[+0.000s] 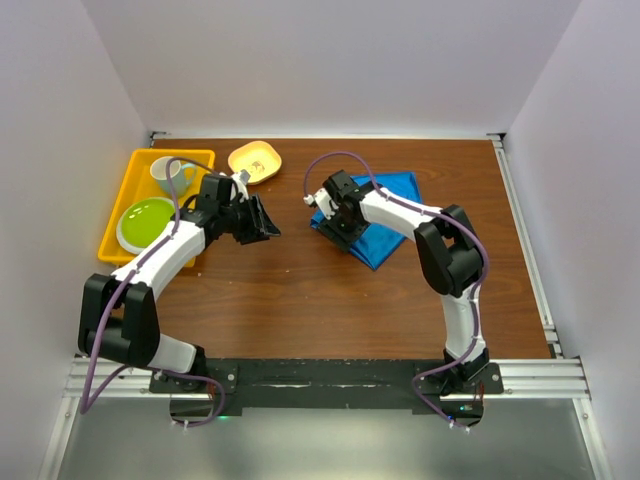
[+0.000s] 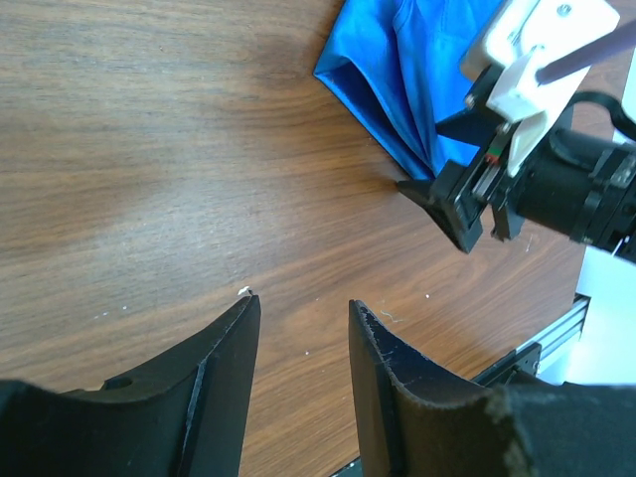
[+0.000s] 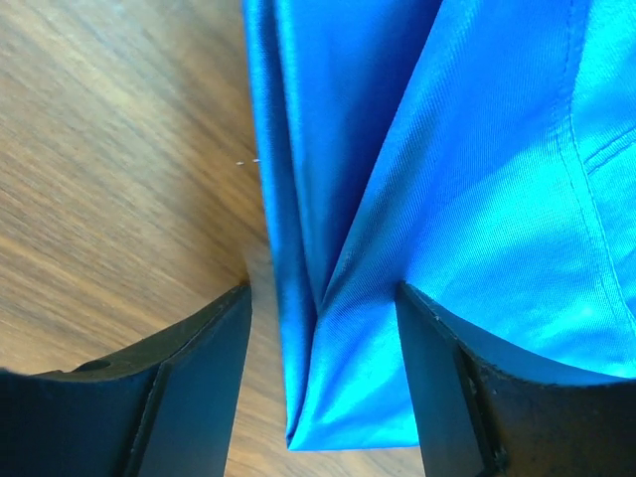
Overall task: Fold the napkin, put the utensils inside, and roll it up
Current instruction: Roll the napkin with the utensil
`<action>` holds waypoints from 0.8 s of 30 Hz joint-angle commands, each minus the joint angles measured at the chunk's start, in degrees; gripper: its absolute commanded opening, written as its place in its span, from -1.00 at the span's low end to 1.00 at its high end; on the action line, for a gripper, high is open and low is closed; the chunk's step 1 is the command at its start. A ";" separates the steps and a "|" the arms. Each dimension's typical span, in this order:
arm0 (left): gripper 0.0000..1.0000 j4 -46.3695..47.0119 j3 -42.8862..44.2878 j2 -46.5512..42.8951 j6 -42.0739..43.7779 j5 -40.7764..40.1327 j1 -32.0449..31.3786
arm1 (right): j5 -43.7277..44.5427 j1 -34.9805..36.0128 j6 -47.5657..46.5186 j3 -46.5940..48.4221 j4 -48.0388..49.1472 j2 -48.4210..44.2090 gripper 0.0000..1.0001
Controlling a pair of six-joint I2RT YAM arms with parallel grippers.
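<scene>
Blue napkin (image 3: 447, 199), one, sits under spread right end effector (image 3: 323, 298); left end effector (image 2: 303, 308) spread.

**Shiny cloth, soft-gloss wood, matt black fingers**

The napkin (image 3: 477, 199) is finely woven cloth with a satin-like shine and a stitched hem. The table (image 2: 149, 149) shows smooth wood grain with a soft gloss. The left gripper (image 2: 302, 304) has matt black fingers (image 2: 397, 388), one rough and chipped along its edge. At far left, the yellow tray (image 1: 205, 158) looks like glossy plastic. The near rail (image 1: 540, 375) is pale metal.
</scene>
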 commanded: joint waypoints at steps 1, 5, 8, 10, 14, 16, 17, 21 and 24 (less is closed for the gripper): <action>-0.08 2.47 0.06 -0.66 -0.77 1.67 0.49 | -1.29 -2.00 -1.13 -1.23 1.71 0.60 0.23; -0.08 2.64 0.24 -0.21 -0.60 1.93 0.49 | -2.52 -2.53 -0.77 -1.14 1.37 2.35 0.11; -0.07 3.08 -0.02 0.22 -0.68 2.46 0.49 | -4.37 -2.44 0.19 -1.32 0.92 3.50 -0.03; -0.07 3.34 -0.11 1.19 -0.77 3.25 0.49 | -4.99 -2.26 1.33 -2.02 0.92 3.85 -0.12; 0.02 4.57 -0.64 3.73 -2.43 5.61 0.49 | -4.81 -0.42 3.27 -3.34 0.83 4.64 -0.29; 0.12 5.71 -0.99 6.11 -3.49 7.20 0.49 | -6.47 0.11 5.01 -3.60 0.92 4.73 -0.41; 0.17 8.07 -1.69 7.07 -5.32 9.47 0.49 | -7.52 0.37 5.64 -3.69 1.27 4.82 -0.44; 0.29 17.21 -4.85 11.46 -13.06 14.32 0.49 | -11.65 1.34 8.45 -5.18 2.76 4.38 -0.70; 0.36 23.71 -5.74 14.45 -18.60 15.29 0.23 | -14.04 1.69 9.94 -6.32 4.35 3.59 -0.84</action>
